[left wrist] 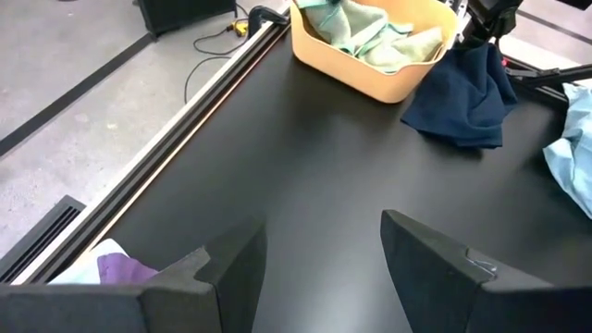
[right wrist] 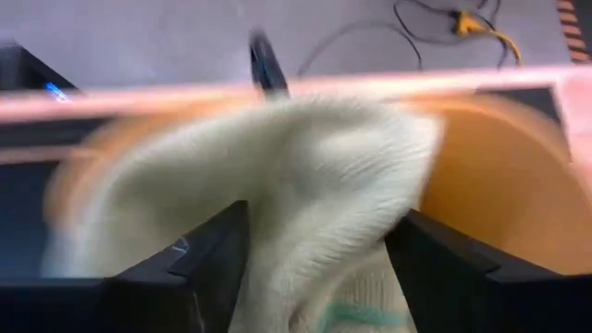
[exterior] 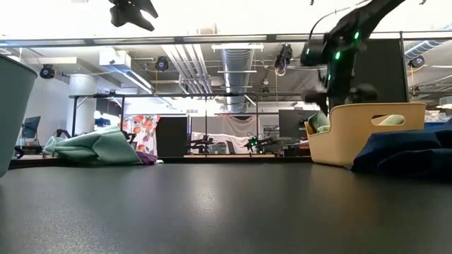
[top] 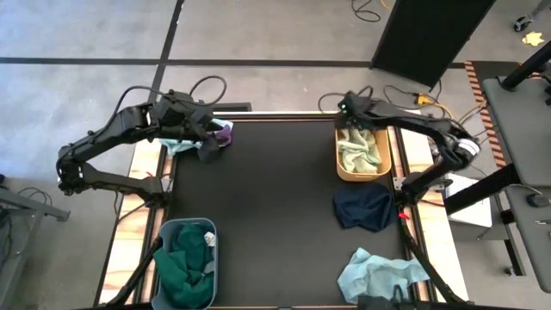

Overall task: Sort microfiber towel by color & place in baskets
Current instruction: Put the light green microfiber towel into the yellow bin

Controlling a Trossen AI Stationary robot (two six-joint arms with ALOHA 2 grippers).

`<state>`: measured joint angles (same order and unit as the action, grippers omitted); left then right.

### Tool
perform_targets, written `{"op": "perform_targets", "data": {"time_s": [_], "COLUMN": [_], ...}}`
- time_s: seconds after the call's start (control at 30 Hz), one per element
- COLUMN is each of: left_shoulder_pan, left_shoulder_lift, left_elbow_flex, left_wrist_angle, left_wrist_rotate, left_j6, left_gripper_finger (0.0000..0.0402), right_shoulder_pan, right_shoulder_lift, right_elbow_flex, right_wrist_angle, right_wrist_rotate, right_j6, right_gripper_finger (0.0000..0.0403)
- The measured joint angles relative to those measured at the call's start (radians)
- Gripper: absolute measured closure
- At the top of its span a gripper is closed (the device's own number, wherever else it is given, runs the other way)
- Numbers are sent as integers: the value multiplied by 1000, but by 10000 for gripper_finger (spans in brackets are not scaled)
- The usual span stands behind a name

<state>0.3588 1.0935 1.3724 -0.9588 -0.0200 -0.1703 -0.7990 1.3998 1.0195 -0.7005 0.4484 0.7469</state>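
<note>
The yellow-orange basket [top: 385, 165] stands at the far right and holds pale green towels [top: 357, 151]. My right gripper [right wrist: 316, 250] hangs open just over the basket's far end, and a hump of pale towel [right wrist: 324, 176] shows between its fingers. The grey-blue basket [top: 164, 245] at the near left holds a dark green towel [top: 185, 267]. A pile of light teal [exterior: 92, 148] and purple [left wrist: 125, 270] towels lies at the far left. My left gripper [left wrist: 324, 268] hovers open beside that pile, with nothing between its fingers. My right gripper's fingers [right wrist: 217, 254] stand on either side of the pale towel's hump, coming from above and slanting down into the basket. The view is blurred, so I cannot tell whether they touch the towel.
A navy towel [top: 363, 207] lies crumpled on the table just in front of the yellow basket. A light blue towel [top: 379, 274] lies at the near right. The dark tabletop [top: 275, 198] between the two baskets is bare.
</note>
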Motion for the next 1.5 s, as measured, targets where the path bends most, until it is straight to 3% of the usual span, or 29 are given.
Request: {"op": "perform_targets", "data": {"time_s": [0.2,0.37,0.63,0.83,0.93,1.03,1.1,1.23,1.37,1.5], "left_shoulder_pan": [0,-5,-5,-5,-5,-5,-5,-5,-5,-11], "left_shoulder_lift": [-2,-5,-5,-7,-7,-7,-7,-7,-8,-15], "left_elbow_flex": [0,0,0,0,0,0,0,0,0,0], "left_wrist_angle": [-16,-27,-27,-31,-31,-27,-24,-20,-24,-38], "left_wrist_rotate": [0,1,1,1,1,1,1,1,1,1], "left_j6": [-20,-23,-13,-12,-5,1,1,1,-8,-33], "left_gripper_finger": [206,206,206,206,206,206,206,206,206,206], "right_shoulder_pan": [-8,-6,-6,10,41,54,57,38,10,2], "right_shoulder_lift": [166,192,40,-101,-133,-130,-117,-70,-23,6], "right_elbow_flex": [-14,-7,144,171,119,31,-37,-137,-150,-119], "right_wrist_angle": [-57,-121,-329,-446,-491,-423,-332,-98,60,93], "right_wrist_rotate": [-89,-176,-186,-543,-574,-589,-570,-347,-219,-106], "right_j6": [-28,-76,-166,-185,-129,-87,-62,-26,-25,-38], "right_gripper_finger": [183,172,136,119,118,122,126,138,151,162]}}
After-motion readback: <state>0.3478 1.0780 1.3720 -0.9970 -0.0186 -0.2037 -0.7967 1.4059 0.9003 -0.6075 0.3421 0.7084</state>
